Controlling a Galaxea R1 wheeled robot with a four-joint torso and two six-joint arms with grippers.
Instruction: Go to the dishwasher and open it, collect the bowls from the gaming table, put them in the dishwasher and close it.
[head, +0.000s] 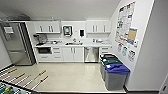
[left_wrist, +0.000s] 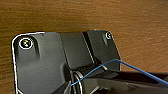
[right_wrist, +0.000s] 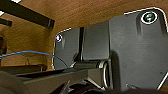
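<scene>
Ahead, closed steel dishwasher (head: 91, 54) beneath counter; wall posters (head: 126, 23) unreadable; end effector states indiscernible.

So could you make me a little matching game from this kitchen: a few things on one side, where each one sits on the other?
Things:
1. dishwasher
2. fridge
3. blue-lidded bin
4. posters

Places:
A. on the right wall
B. far left, beside the cabinets
C. under the counter, right of the sink
D. on the floor by the right wall

Pairs: 1-C, 2-B, 3-D, 4-A
</scene>
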